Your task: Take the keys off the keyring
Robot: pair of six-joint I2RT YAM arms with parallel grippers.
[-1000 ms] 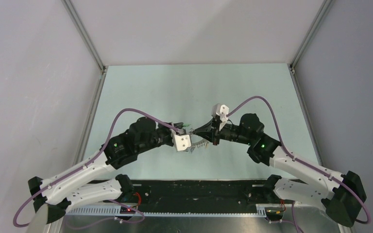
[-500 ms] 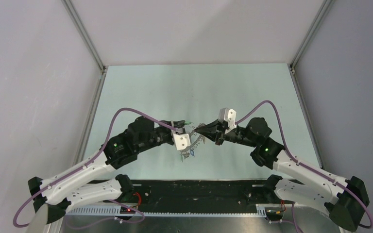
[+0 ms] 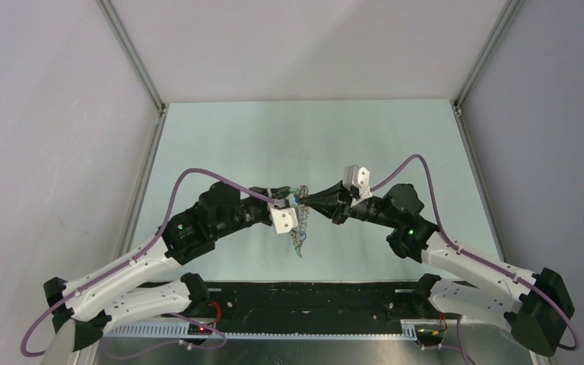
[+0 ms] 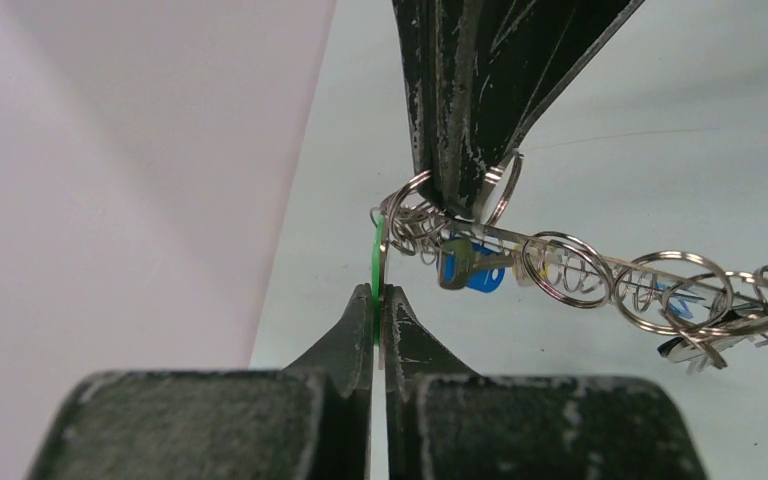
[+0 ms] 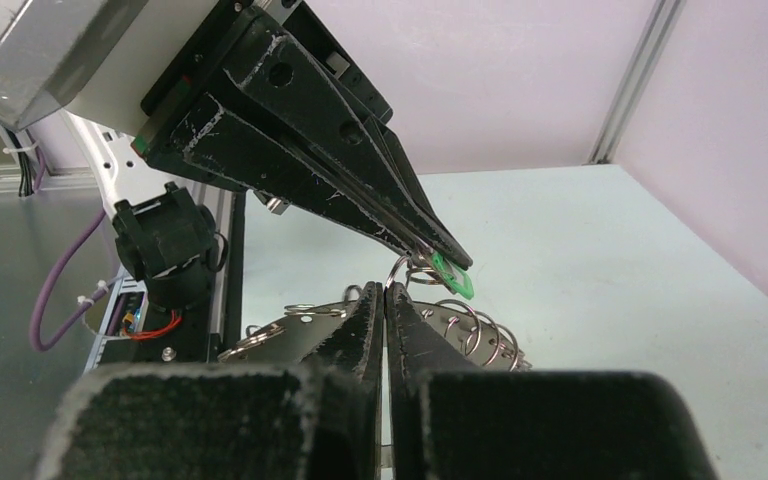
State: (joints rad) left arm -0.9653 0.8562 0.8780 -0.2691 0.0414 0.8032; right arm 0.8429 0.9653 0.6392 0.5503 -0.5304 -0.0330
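The keyring [image 4: 600, 268] is a flat grey metal band strung with several small split rings, seen edge-on in the left wrist view. It hangs in the air between the two grippers in the top view [image 3: 298, 232]. My left gripper [image 4: 377, 292] is shut on the green key [image 4: 377, 258], also seen in the right wrist view [image 5: 452, 274]. My right gripper [image 5: 385, 293] is shut on the edge of the keyring [image 5: 295, 338]; its fingers [image 4: 460, 120] come in level from the right. A blue key [image 4: 477, 270] hangs under the band. The gripper tips nearly touch in the top view: left gripper [image 3: 295, 198], right gripper [image 3: 309, 202].
The pale green table [image 3: 304, 137] lies below, with grey walls on both sides and an aluminium frame post [image 5: 640, 75] at the far corner. The black rail [image 3: 304, 300] with the arm bases runs along the near edge.
My right gripper has moved up a little, and its wrist has turned. The keyring has turned between the grippers.
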